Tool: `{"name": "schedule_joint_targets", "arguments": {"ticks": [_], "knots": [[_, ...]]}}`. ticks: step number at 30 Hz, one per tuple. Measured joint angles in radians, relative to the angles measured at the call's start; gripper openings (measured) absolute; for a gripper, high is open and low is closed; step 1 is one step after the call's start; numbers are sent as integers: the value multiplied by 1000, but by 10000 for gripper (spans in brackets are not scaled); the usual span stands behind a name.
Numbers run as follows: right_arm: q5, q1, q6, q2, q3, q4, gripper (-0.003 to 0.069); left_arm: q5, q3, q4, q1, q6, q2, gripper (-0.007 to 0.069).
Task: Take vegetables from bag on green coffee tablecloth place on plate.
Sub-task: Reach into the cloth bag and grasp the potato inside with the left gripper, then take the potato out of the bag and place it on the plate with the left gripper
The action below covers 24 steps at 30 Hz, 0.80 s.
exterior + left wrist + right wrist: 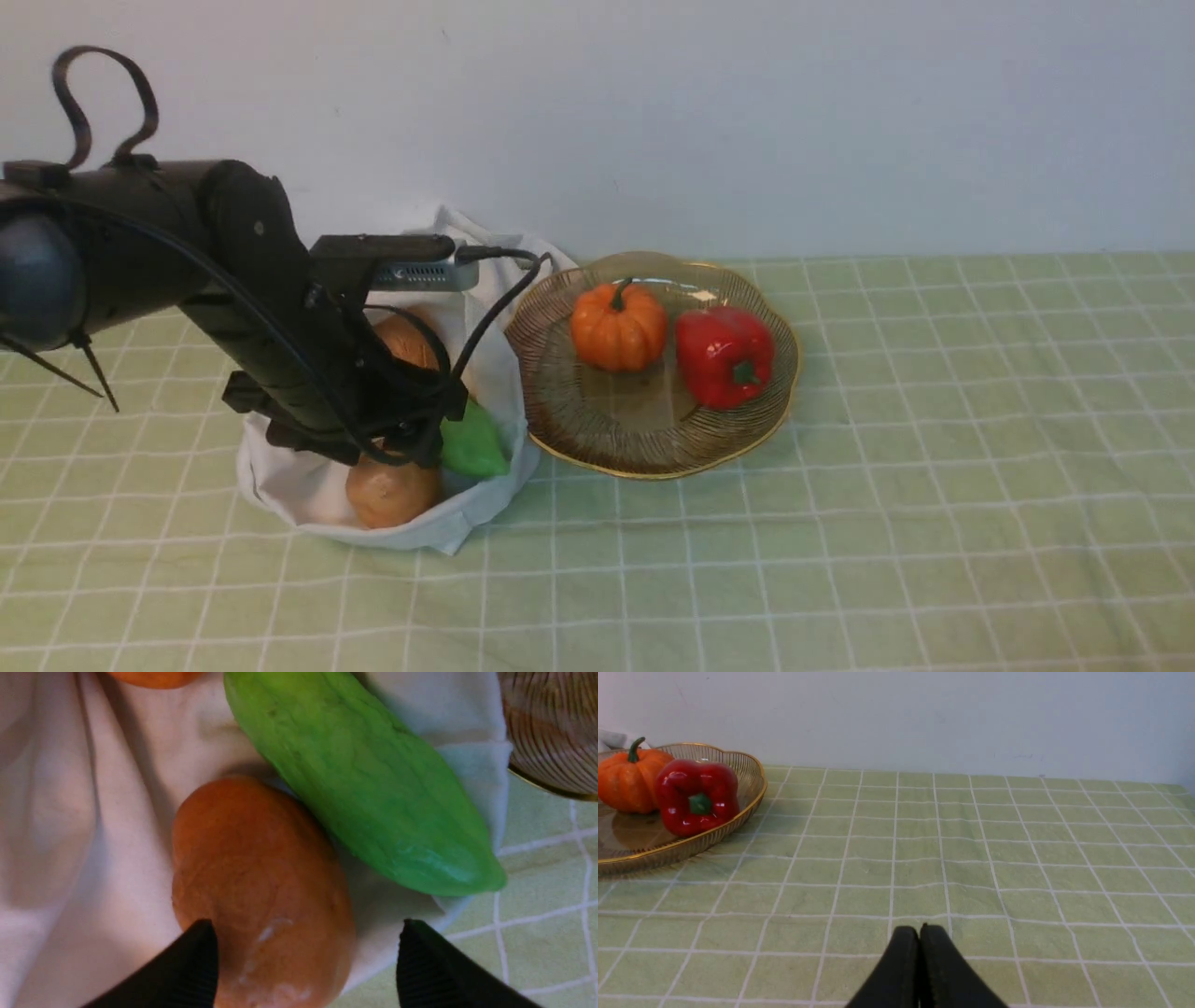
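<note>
The off-white bag (308, 485) lies open on the green tablecloth (840, 523), left of the amber plate (653, 439). Inside it are a brown potato (392, 495), a second potato (406, 341) further back, and a green gourd (471, 443). My left gripper (411, 453) hangs over the bag. In the left wrist view that gripper (306, 928) is open above the near potato (252, 872), with the gourd (364, 788) beside it, and grips nothing. My right gripper (920, 927) is shut and empty over bare cloth.
An orange pumpkin (618, 327) and a red pepper (724, 355) sit on the plate's back half. A pale wall runs behind the table. The cloth stretches out to the right of the plate (738, 816).
</note>
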Motion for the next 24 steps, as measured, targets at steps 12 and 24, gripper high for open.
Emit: {"name": "schedule_joint_targets", "arguments": {"ticks": [12,24], "knots": [[0,0,0,0,0,0,-15,-8,-1,16,0,1,84,453],[0,0,0,0,0,0,-15,360,-173,137,0,115,-81,453]]}}
